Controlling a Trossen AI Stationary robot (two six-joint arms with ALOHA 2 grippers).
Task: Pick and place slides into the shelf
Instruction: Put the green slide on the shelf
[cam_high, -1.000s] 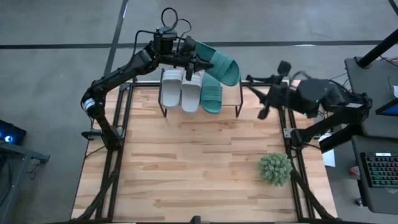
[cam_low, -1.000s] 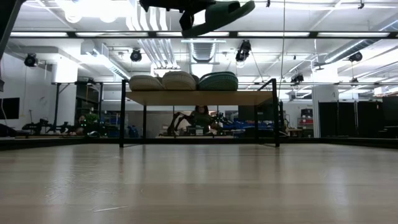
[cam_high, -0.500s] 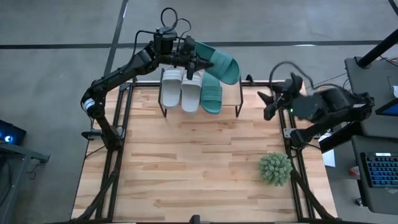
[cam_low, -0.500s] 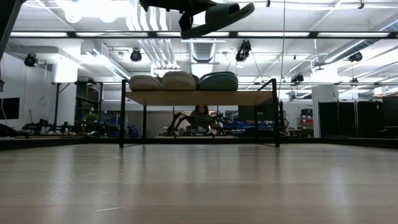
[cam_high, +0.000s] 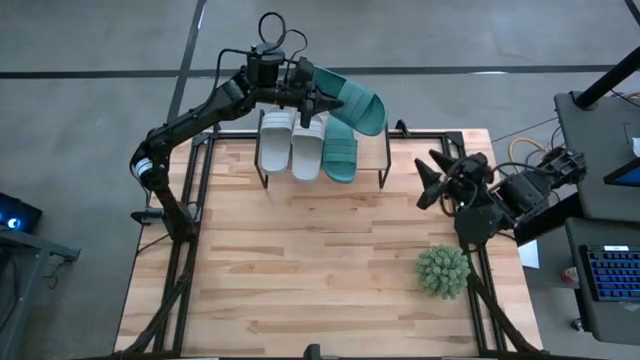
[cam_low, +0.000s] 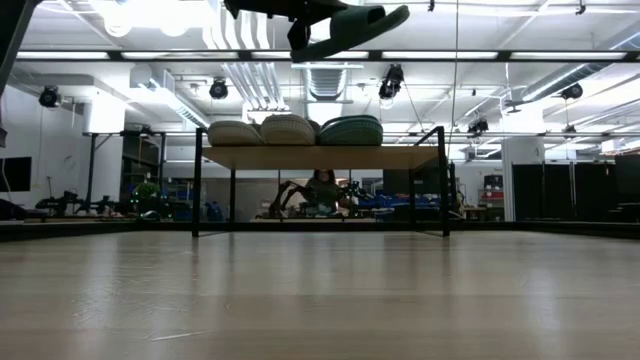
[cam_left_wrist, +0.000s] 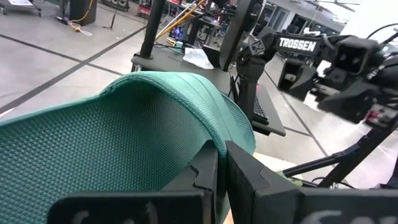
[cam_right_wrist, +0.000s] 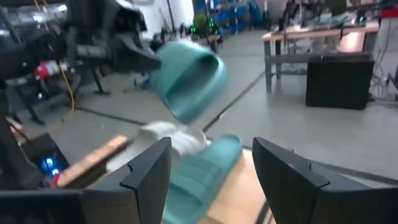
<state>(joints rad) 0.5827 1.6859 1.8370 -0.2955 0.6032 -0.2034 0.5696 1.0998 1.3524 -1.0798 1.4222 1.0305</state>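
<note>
My left gripper (cam_high: 314, 100) is shut on a teal slide (cam_high: 357, 105) and holds it in the air over the far right part of the shelf (cam_high: 372, 160). The low view shows that slide (cam_low: 348, 24) high above the shelf top (cam_low: 320, 157). Two pale slides (cam_high: 276, 142) (cam_high: 307, 145) and a second teal slide (cam_high: 340, 152) lie side by side on their soles on the shelf. My right gripper (cam_high: 428, 182) is open by the table's right edge, its fingers pointing toward the shelf. My left gripper pinches the teal slide's side edge (cam_left_wrist: 214, 140) between its two fingers, right where the ribbed strap (cam_left_wrist: 180, 102) arches up. The fingers (cam_left_wrist: 244, 169) come at it about level. The slide is lifted clear and sits tilted (cam_low: 348, 24).
A spiky green plant ball (cam_high: 443, 271) stands near the table's right edge, on the near side of my right gripper. The shelf stands at the table's far edge on thin black legs (cam_low: 197, 190). Bare wooden tabletop (cam_high: 300, 270) spreads over the middle and near side.
My right arm has drawn back toward the table's right edge. Its gripper has come down and toward the near edge, and has turned to face the shelf. My left arm and the held teal slide have stayed where they were.
</note>
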